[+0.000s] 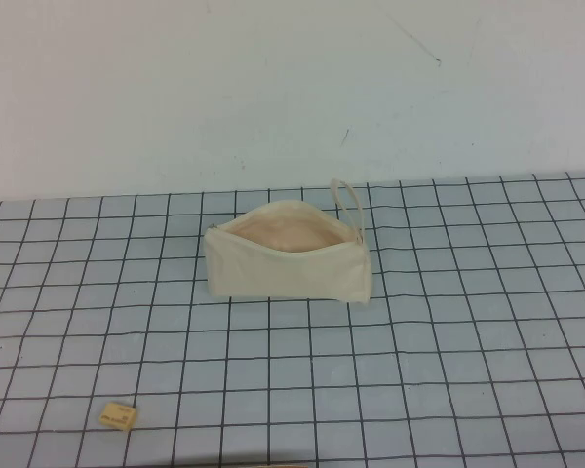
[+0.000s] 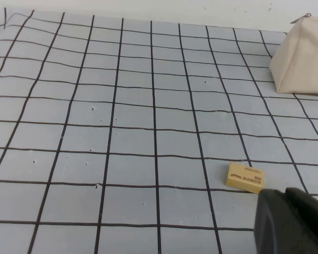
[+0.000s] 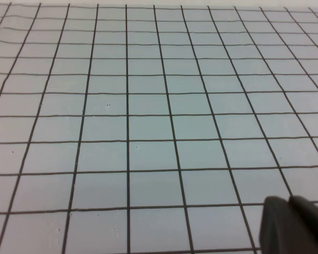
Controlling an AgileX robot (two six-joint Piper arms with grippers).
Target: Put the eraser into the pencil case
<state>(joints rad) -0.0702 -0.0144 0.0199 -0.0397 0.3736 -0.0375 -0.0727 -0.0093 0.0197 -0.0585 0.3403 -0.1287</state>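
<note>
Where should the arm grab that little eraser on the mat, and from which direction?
Probably from straight above, pinching the eraser across its two long sides. It lies flat, printed face up, alone on the grid mat, apart from the open pencil case. The left gripper is nearest; the right gripper sees only mat.

Raised overview; two low wrist views

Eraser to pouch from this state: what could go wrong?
1. The eraser is tiny and lies flat on the mat; the left gripper, now well above the mat, may nudge it rather than grip it.
2. The pencil case has a narrow opening; a drop could miss.
The right gripper sits over bare mat.
</note>
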